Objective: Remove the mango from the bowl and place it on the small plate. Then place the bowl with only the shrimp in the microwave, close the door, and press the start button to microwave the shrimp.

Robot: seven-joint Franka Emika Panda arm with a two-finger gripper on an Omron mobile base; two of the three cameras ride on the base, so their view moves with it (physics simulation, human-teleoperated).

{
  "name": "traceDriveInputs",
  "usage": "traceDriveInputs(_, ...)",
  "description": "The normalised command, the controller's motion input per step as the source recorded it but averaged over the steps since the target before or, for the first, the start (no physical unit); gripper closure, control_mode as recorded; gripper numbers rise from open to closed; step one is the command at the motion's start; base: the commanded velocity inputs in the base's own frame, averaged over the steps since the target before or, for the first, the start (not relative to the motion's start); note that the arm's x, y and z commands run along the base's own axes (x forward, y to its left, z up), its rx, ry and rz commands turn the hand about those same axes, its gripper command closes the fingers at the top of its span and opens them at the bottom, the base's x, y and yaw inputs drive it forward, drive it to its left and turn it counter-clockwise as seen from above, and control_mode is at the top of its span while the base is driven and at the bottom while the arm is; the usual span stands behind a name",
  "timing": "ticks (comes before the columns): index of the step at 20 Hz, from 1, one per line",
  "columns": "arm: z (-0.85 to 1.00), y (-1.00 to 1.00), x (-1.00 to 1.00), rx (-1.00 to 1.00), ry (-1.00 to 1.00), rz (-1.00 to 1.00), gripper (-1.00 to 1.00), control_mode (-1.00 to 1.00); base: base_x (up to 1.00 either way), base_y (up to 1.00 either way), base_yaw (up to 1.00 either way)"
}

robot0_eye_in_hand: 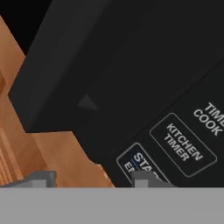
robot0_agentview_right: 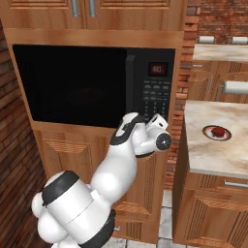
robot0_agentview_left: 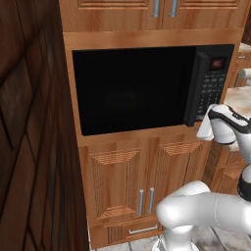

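From the left the door (robot0_agentview_left: 132,88) sits shut on the microwave (robot0_agentview_left: 152,88), from the right the mango (robot0_agentview_right: 219,131) rests on the small plate (robot0_agentview_right: 216,132) on the worktop (robot0_agentview_right: 213,145), and up close the claw (robot0_eye_in_hand: 92,179), fingers apart, noses toward the start button (robot0_eye_in_hand: 142,164), presumably to press it.

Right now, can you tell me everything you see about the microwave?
The microwave is big, black and glossy, built into wooden cabinets. Its door is shut, with a dark window and a thick upright bar handle. On the right sits a keypad under a small red display. The end effector is right up against the keypad's bottom corner, one fingertip at the start button.
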Motion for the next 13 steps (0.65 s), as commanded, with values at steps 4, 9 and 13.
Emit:
traceDriveInputs(4, -0.28, 0.0, 0.46, 0.0, 0.0, 0.0, -1.0, -1.0, 0.0, 0.0, 0.0)
traceDriveInputs(9, -0.48, 0.01, 0.31, 0.0, 0.0, 0.0, -1.0, -1.0, 0.0, 0.0, 0.0)
traceDriveInputs(13, -0.37, 0.09, 0.33, 0.0, 0.0, 0.0, -1.0, -1.0, 0.0, 0.0, 0.0)
